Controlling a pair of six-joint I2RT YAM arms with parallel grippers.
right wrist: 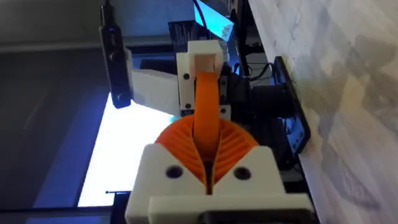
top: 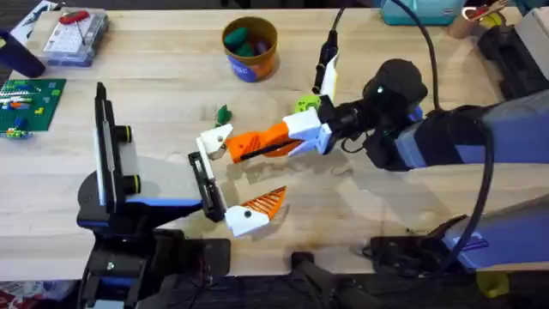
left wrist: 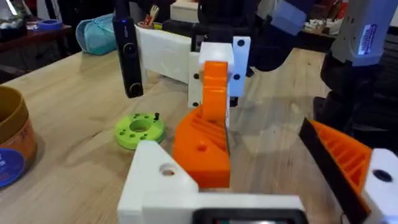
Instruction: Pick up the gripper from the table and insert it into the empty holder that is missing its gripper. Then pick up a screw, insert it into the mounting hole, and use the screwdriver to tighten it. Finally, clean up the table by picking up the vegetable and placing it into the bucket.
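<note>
Looking down from overhead, I see my left arm's base nearest me at the lower left, and its holder (top: 206, 182), the narrow black bracket, stands just left of the table's (top: 154, 77) middle. One ribbed orange finger (top: 256, 209) hangs on the holder's near side. The left gripper is wide open, and one of its fingers is not seated.

Just beyond the holder, my right gripper (top: 244, 146) reaches in from the right. Its orange pads are clamped on the gripper (top: 214, 138), the small plain orange finger piece. The piece sits right at the upper end of the holder; I cannot tell whether it touches. In the right wrist view the pads (right wrist: 230, 149) squeeze the orange wedge between them, with the holder's white mount beyond it.

Farther out, a green round part (top: 306, 105) lies beside the right wrist, and a small green vegetable (top: 224, 113) rests on the wood behind the holder. Farthest back stands the bucket (top: 250, 49), orange-brown with a blue label, with green and reddish things inside.
</note>
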